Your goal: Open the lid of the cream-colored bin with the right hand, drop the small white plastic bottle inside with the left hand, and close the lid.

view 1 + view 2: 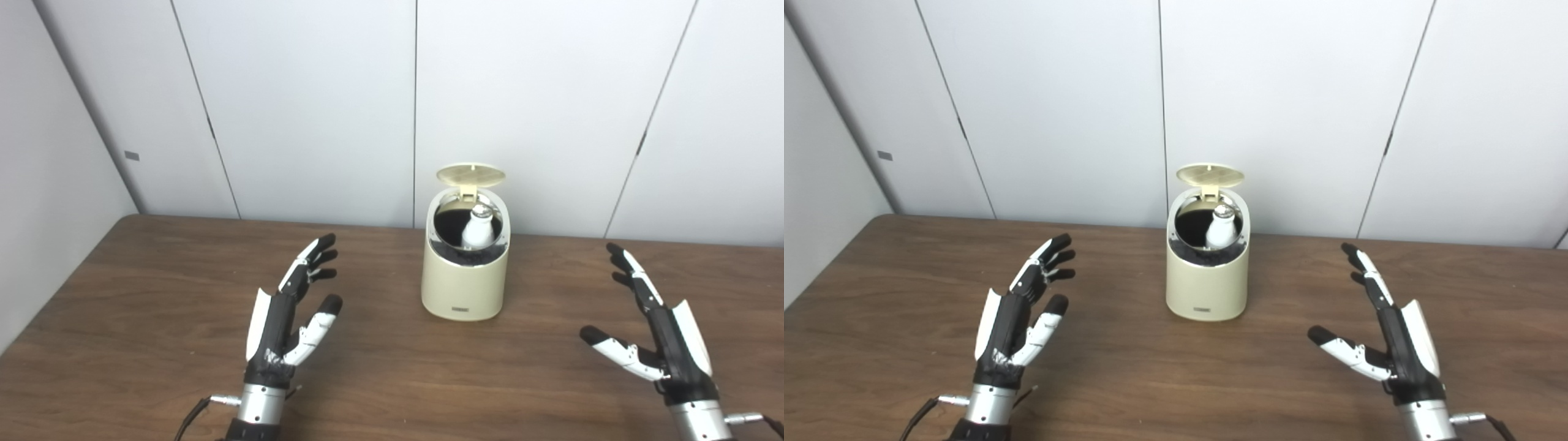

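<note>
**Bottle in the bin, lid up, both hands empty**

Right hand [664, 334]: spread wide, holding nothing, hovering over the brown wood-grain surface [153, 318] well to the right of the bin. Left hand [288, 312]: likewise splayed and empty, well to the left of the bin, fingertips pointing away from the robot.

Between them, toward the far edge of the surface: the cream-coloured, rounded plastic bin [464, 288], upright, apart from both hands. Round hinged cream lid [471, 174] swung up and back, standing open above the dark mouth. Inside, near the right of the opening: the small white plastic bottle [478, 231], roughly upright or leaning on the inner wall, cap end showing above the rim.

By the look of things, only the closing left to do. Lid probably light, thin and stiff, pivoting on a small rear hinge; best met on its top face or front edge and pressed forward and down, not pinched. Smooth plastic, likely slippery under the fingertips. Bin itself looks light and could slide or tip under a sideways shove. Possible snag: bottle top sitting high enough to foul the lid.
</note>
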Available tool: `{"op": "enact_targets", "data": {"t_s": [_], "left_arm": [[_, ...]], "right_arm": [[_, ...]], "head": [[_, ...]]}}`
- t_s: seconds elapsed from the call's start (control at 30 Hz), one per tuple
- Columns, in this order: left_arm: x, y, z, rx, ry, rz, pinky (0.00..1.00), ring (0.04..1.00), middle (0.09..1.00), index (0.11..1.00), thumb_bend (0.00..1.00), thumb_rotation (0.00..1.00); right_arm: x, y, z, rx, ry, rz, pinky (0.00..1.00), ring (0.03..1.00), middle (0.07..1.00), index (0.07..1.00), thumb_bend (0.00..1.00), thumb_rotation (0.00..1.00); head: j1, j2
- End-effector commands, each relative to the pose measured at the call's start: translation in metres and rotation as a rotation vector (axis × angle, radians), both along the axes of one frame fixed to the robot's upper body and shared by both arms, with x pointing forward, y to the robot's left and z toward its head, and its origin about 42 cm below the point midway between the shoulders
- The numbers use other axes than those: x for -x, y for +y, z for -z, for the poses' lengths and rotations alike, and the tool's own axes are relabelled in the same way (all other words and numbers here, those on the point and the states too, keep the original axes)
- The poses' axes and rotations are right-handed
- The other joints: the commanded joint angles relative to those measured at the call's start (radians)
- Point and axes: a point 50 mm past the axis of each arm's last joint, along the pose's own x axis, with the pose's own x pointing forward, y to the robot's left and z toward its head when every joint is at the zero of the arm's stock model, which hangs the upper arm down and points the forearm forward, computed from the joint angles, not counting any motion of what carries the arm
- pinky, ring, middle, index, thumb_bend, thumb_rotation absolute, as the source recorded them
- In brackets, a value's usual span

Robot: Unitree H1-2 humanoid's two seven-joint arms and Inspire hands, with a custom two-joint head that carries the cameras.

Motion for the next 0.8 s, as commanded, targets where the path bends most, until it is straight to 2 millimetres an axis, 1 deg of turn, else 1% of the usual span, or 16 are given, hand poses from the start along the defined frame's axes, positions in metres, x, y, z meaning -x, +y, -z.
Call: {"op": "enact_targets", "data": {"t_s": [0.0, 0.03, 0.13, 0.2, 0.23, 0.27, 0.3, 0.33, 0.4, 0.43, 0.5, 0.57, 0.6, 0.7, 0.77], "left_arm": [[-0.007, 0.000, -0.013, -0.002, -0.059, 0.012, 0.75, 0.849, 0.887, 0.880, 0.73, 0.81], [-0.007, 0.001, -0.012, -0.003, -0.054, 0.010, 0.76, 0.853, 0.885, 0.875, 0.72, 0.81], [-0.008, 0.002, -0.009, -0.018, -0.047, -0.002, 0.78, 0.864, 0.883, 0.867, 0.68, 0.82], [-0.009, 0.003, -0.008, -0.027, -0.044, -0.007, 0.79, 0.873, 0.884, 0.865, 0.65, 0.81], [-0.009, 0.003, -0.007, -0.030, -0.042, -0.009, 0.79, 0.877, 0.884, 0.863, 0.64, 0.81], [-0.010, 0.004, -0.008, -0.038, -0.044, -0.012, 0.79, 0.878, 0.884, 0.863, 0.64, 0.81], [-0.010, 0.004, -0.008, -0.048, -0.047, -0.014, 0.79, 0.874, 0.883, 0.861, 0.62, 0.81], [-0.011, 0.004, -0.008, -0.054, -0.048, -0.015, 0.78, 0.869, 0.881, 0.857, 0.60, 0.82], [-0.011, 0.004, -0.008, -0.062, -0.050, -0.016, 0.78, 0.868, 0.880, 0.854, 0.59, 0.82], [-0.011, 0.004, -0.008, -0.064, -0.050, -0.016, 0.79, 0.867, 0.879, 0.852, 0.59, 0.81], [-0.012, 0.003, -0.008, -0.057, -0.047, -0.010, 0.79, 0.868, 0.878, 0.851, 0.59, 0.81], [-0.012, 0.003, -0.007, -0.042, -0.041, -0.003, 0.80, 0.873, 0.884, 0.855, 0.61, 0.80], [-0.012, 0.004, -0.007, -0.037, -0.037, -0.002, 0.81, 0.874, 0.885, 0.855, 0.61, 0.80], [-0.011, 0.005, -0.006, -0.044, -0.034, -0.005, 0.82, 0.878, 0.887, 0.860, 0.61, 0.81], [-0.011, 0.005, -0.006, -0.057, -0.036, -0.011, 0.82, 0.882, 0.889, 0.864, 0.59, 0.81]], "right_arm": [[-0.018, 0.007, -0.049, 0.082, -0.129, -0.039, 0.90, 0.974, 0.996, 0.991, 0.78, 0.81], [-0.021, 0.009, -0.059, 0.116, -0.136, -0.041, 0.93, 0.990, 0.999, 0.997, 0.83, 0.86], [-0.027, 0.021, -0.102, 0.223, -0.171, -0.048, 0.98, 0.999, 1.000, 1.000, 0.94, 0.93], [-0.031, 0.033, -0.133, 0.285, -0.218, -0.056, 0.98, 1.000, 1.000, 1.000, 0.96, 0.96], [-0.032, 0.038, -0.144, 0.309, -0.238, -0.058, 0.96, 1.000, 1.000, 1.000, 0.96, 0.97], [-0.034, 0.044, -0.156, 0.332, -0.250, -0.062, 0.96, 1.000, 1.000, 1.000, 0.96, 0.97], [-0.036, 0.051, -0.167, 0.352, -0.255, -0.068, 0.92, 1.000, 0.999, 1.000, 0.97, 0.96], [-0.038, 0.056, -0.177, 0.370, -0.260, -0.071, 0.84, 1.000, 0.991, 0.991, 0.98, 0.94], [-0.043, 0.066, -0.192, 0.420, -0.280, -0.065, 0.79, 1.000, 0.974, 0.965, 1.00, 0.92], [-0.046, 0.071, -0.199, 0.458, -0.297, -0.055, 0.78, 0.998, 0.965, 0.948, 0.99, 0.92], [-0.052, 0.079, -0.209, 0.517, -0.316, -0.038, 0.80, 0.997, 0.955, 0.930, 0.99, 0.92], [-0.059, 0.088, -0.219, 0.549, -0.316, -0.032, 0.86, 1.000, 0.946, 0.911, 1.00, 0.90], [-0.063, 0.093, -0.223, 0.564, -0.310, -0.034, 0.87, 1.000, 0.944, 0.907, 1.00, 0.89], [-0.069, 0.104, -0.230, 0.598, -0.288, -0.039, 0.90, 1.000, 0.946, 0.911, 1.00, 0.87], [-0.075, 0.111, -0.234, 0.625, -0.275, -0.038, 0.92, 1.000, 0.953, 0.907, 1.00, 0.86]], "head": [[0.000, 0.001], [0.000, 0.001], [0.000, 0.001], [0.000, 0.001], [-0.017, 0.003], [-0.017, 0.003], [-0.018, 0.003], [-0.017, 0.004], [-0.017, 0.005], [-0.017, 0.005], [-0.018, 0.005], [-0.018, 0.005], [-0.018, 0.005], [-0.018, 0.005], [-0.030, 0.000]]}}
